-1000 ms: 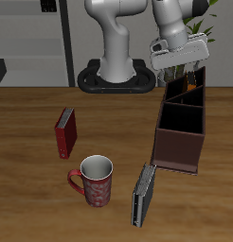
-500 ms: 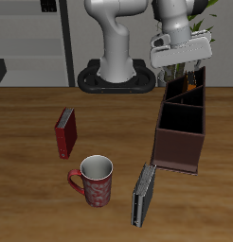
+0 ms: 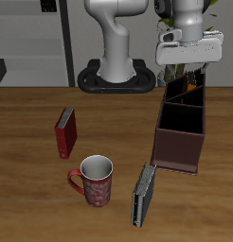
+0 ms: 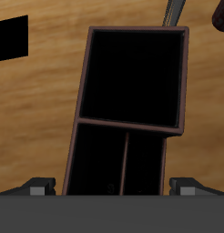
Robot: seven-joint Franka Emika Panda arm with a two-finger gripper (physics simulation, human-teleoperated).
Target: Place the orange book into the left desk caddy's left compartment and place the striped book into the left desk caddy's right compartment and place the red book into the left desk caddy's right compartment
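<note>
The left desk caddy [image 3: 175, 151] is a long maroon-brown box running from mid-table toward the back. An orange sliver, the orange book [image 3: 191, 85], shows inside its far end with the taller slanted walls. My gripper [image 3: 188, 72] hangs open and empty just above that end. In the wrist view the gripper [image 4: 112, 186] looks down into the caddy [image 4: 82, 82], its fingers wide apart with nothing between them. The red book [image 3: 64, 132] stands on the table, away from the caddy. The striped book [image 3: 143, 196] stands near the front edge, by the caddy's near end, and also shows in the wrist view [image 4: 174, 11].
A red-patterned mug [image 3: 94, 180] stands between the red book and the striped book, near the front edge; it also shows in the wrist view [image 4: 221, 14]. The robot's base [image 3: 116, 76] stands at the back of the table.
The gripper has risen slightly, turned at the wrist and shifted a little sideways above the caddy's far end. The books and the mug have not moved.
</note>
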